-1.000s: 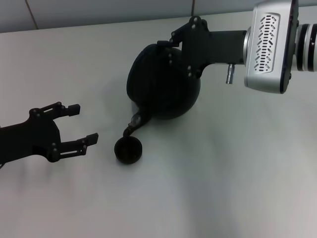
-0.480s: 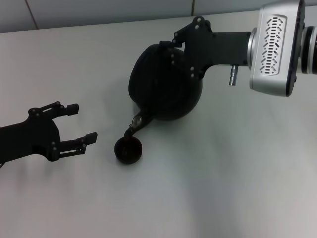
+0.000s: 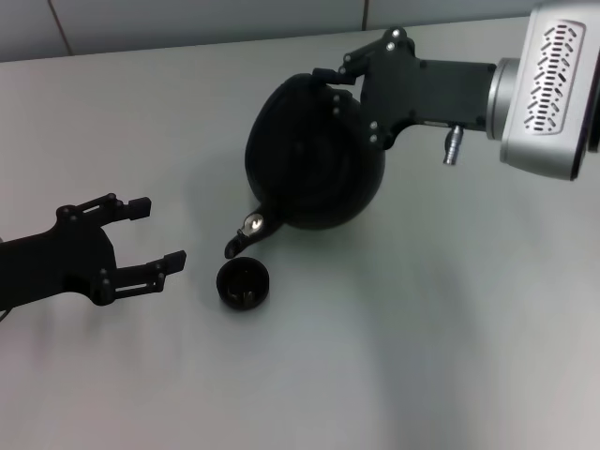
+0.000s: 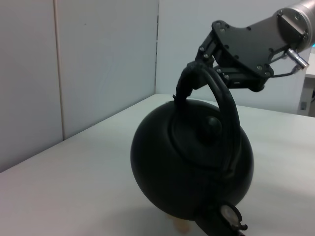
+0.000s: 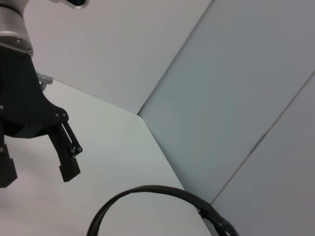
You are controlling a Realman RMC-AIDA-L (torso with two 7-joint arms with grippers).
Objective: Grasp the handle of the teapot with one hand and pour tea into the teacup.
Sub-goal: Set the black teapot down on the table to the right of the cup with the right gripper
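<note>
The round black teapot [image 3: 314, 159] hangs tilted above the table, its stubby spout [image 3: 246, 230] pointing down toward the teacup [image 3: 243, 284]. The spout's tip is a little above and beside the cup's rim. My right gripper [image 3: 336, 80] is shut on the handle at the pot's top. In the left wrist view the arched handle [image 4: 227, 105] spans the teapot [image 4: 187, 172], and the right gripper [image 4: 199, 61] clamps its upper end. The right wrist view shows the handle's arc [image 5: 157, 194]. My left gripper [image 3: 157, 234] is open and empty, left of the cup.
The white table [image 3: 422, 328] stretches to the front and right. A grey wall [image 3: 187, 19] runs along its far edge. The left gripper also shows far off in the right wrist view [image 5: 66, 152].
The right arm has drawn back to the right, and the teapot has tipped back. The spout has lifted from just over the cup's rim. The left arm has not moved.
</note>
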